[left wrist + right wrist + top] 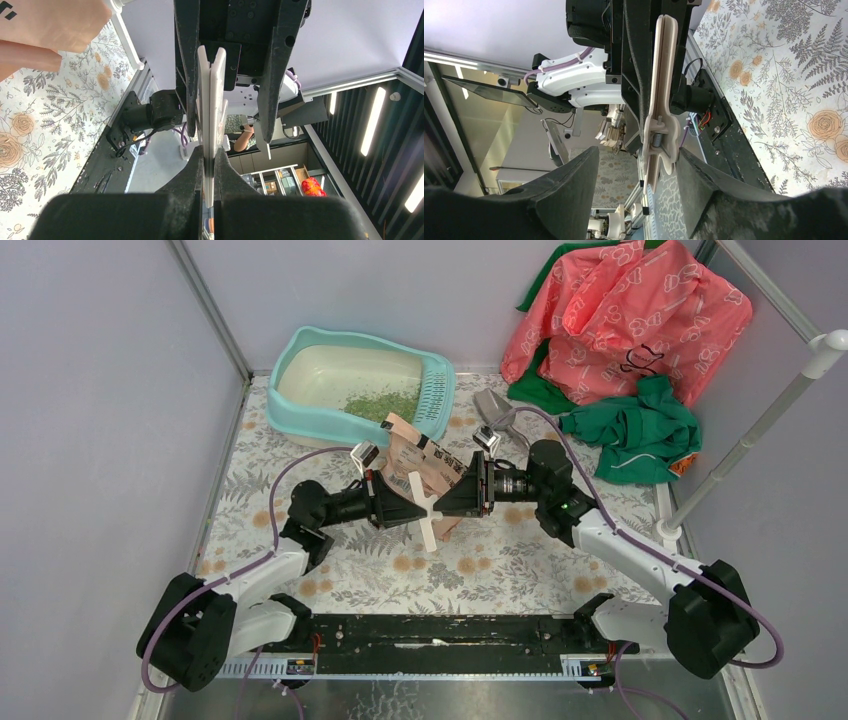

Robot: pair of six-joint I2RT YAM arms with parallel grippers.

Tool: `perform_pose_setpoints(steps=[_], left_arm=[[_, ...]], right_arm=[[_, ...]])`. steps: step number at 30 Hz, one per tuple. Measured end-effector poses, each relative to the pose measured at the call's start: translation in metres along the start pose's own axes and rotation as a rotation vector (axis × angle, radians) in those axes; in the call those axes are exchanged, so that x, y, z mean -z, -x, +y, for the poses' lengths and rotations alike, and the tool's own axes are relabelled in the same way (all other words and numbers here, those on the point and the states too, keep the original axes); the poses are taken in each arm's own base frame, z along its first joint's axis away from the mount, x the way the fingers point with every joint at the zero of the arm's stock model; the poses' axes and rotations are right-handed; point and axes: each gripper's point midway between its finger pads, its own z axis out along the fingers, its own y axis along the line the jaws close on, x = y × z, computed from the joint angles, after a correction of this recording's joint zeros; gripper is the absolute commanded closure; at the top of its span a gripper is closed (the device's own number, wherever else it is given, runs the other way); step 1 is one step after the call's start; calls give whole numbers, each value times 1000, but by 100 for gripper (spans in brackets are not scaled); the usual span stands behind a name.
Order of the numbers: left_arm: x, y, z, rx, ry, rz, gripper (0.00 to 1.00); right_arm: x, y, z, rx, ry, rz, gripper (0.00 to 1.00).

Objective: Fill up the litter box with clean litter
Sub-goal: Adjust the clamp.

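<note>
The light-teal litter box (300,412) stands at the back left, with a patch of green clean litter (385,405) in its cream basin by the grille end. A peach paper bag (425,462) stands at mid table; its corner also shows in the left wrist view (50,25). My left gripper (408,506) is shut on a white spring clip (426,512), seen edge-on between its pads (210,125). My right gripper (447,502) faces it, open, its fingers (719,190) on either side of the clip's spring end (659,100).
A grey scoop (490,405) lies right of the litter box. A pink printed cloth (630,310) and a green cloth (635,430) are heaped at the back right. A white pole (760,430) slants along the right edge. Grey walls enclose the floral table (500,565).
</note>
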Motion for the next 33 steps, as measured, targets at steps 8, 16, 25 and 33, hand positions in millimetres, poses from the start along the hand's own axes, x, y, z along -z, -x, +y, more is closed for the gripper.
perform_pose_setpoints(steps=[8, 16, 25, 33], left_arm=[[0, 0, 0, -3, 0, -1, 99], [0, 1, -1, -6, -2, -5, 76], [1, 1, -2, -9, -2, -10, 43], [1, 1, -2, -7, 0, -14, 44]], right_arm=[[-2, 0, -4, -4, -7, 5, 44], [-6, 1, -13, -20, -33, -4, 76], [-6, -1, -14, -12, -37, 0, 99], [-7, 2, -15, -10, -43, -11, 100]])
